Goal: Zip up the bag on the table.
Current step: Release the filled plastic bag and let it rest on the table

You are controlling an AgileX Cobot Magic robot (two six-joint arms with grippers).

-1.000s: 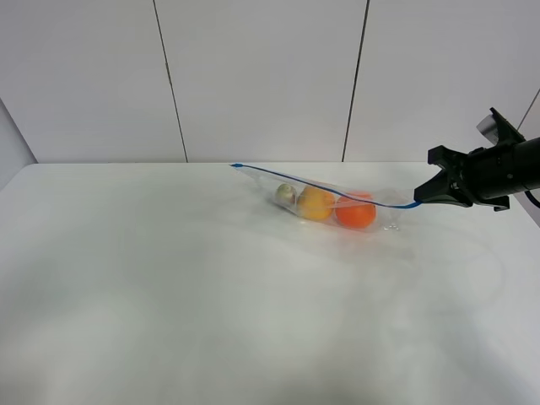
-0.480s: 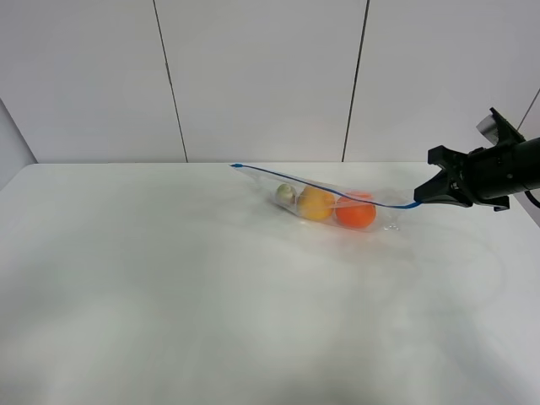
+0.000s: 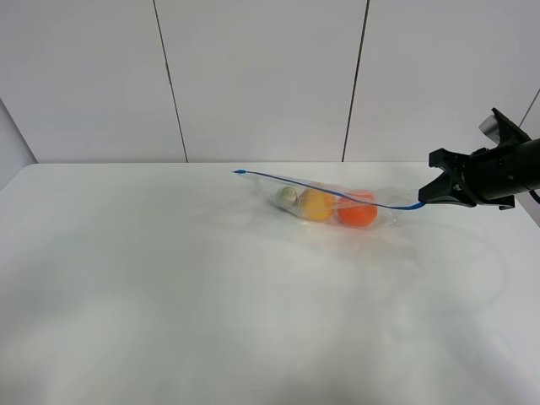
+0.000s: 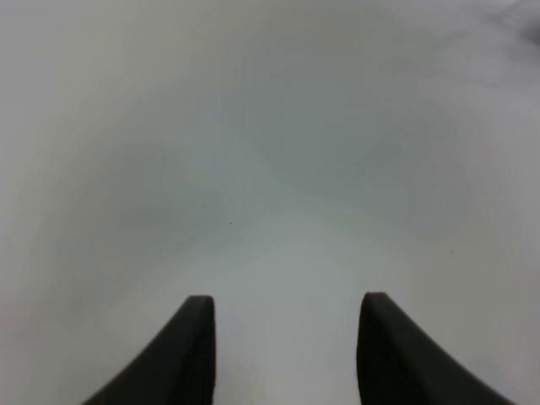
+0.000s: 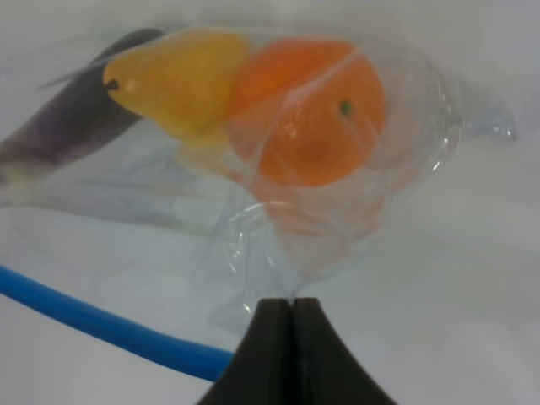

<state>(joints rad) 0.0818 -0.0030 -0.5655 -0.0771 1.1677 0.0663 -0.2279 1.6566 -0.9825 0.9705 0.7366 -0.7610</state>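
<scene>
Clearly the right end effector (image 3: 427, 196) is clenched: in its wrist view the two dark fingertips (image 5: 272, 337) meet with no gap, and the blue zipper strip (image 5: 101, 325) of the bag (image 3: 325, 204) runs straight into them, so it is pinching the strip's end. From the high camera this end effector sits near the bench's (image 3: 169, 287) right edge, toward the far right corner, with the arm reaching in from beyond that edge. The strip stretches as a thin blue line from the pinched end back along the far part of the bench, its free tip (image 3: 238, 172) close to the far edge near the middle. The clear bag hangs and lies below the strip, between the middle of the far edge and the right edge, its plastic crumpled around the contents. Inside it an orange (image 3: 357, 211) lies nearest the end effector, a yellow pear (image 3: 316, 204) touches it, and a purple eggplant (image 5: 76, 118) sits beyond the pear; from the high view the eggplant shows only as a small pale shape. The left end effector (image 4: 287, 337) appears only in its own wrist view, where its two dark fingers stand apart with bare white bench between them, grasping nothing and touching nothing that can be seen.
</scene>
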